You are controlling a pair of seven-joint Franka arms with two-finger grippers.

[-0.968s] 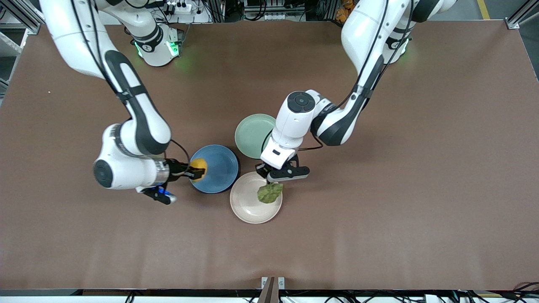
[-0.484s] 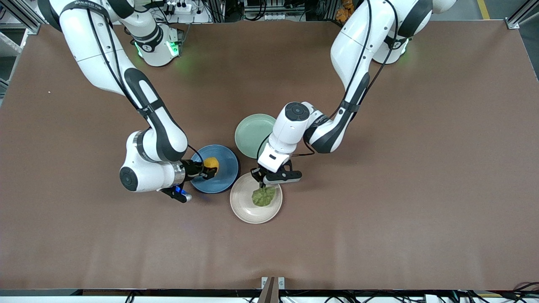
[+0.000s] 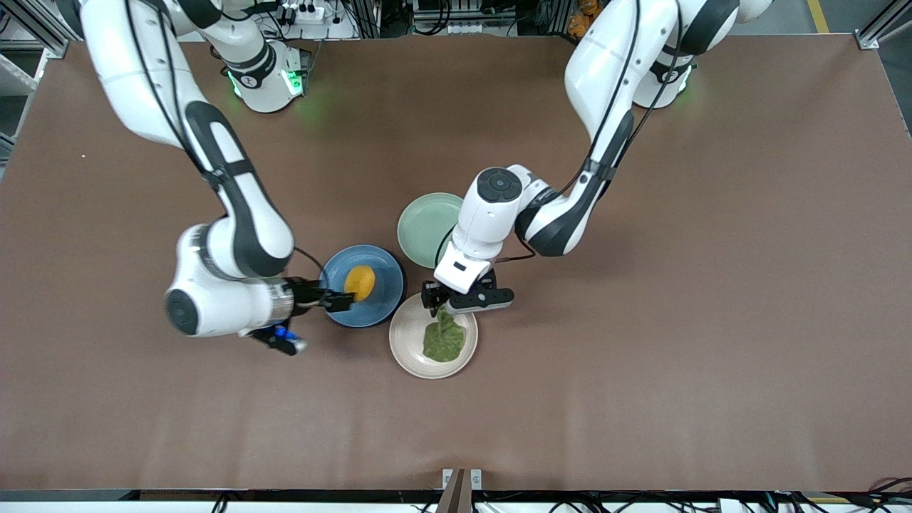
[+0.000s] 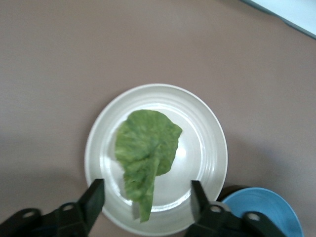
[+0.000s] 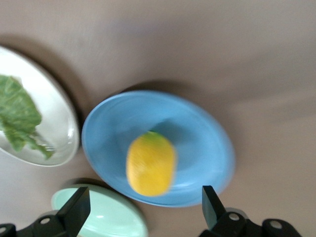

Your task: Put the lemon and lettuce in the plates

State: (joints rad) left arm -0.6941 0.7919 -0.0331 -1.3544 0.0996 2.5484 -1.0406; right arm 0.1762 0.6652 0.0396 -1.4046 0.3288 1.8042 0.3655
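Note:
The lemon (image 3: 360, 283) lies in the blue plate (image 3: 385, 285); the right wrist view shows it (image 5: 150, 163) free on the plate (image 5: 197, 128). My right gripper (image 3: 340, 301) is open and empty at the plate's rim toward the right arm's end; the right wrist view (image 5: 145, 210) shows its jaws wide apart. The lettuce (image 3: 443, 338) lies flat in the beige-pink plate (image 3: 410, 342). My left gripper (image 3: 449, 303) is open and empty over that plate's rim. In the left wrist view (image 4: 146, 197) its jaws stand apart above the leaf (image 4: 145, 148) and the plate (image 4: 212, 128).
A pale mint-green plate (image 3: 424, 228) stands beside both plates, farther from the front camera, partly under the left arm. The three plates sit close together mid-table. The brown table top (image 3: 641, 356) spreads around them.
The right gripper opened, let go of the lemon in the blue plate and drew back toward the right arm's end. The left gripper opened; the lettuce dropped flat into the beige-pink plate.

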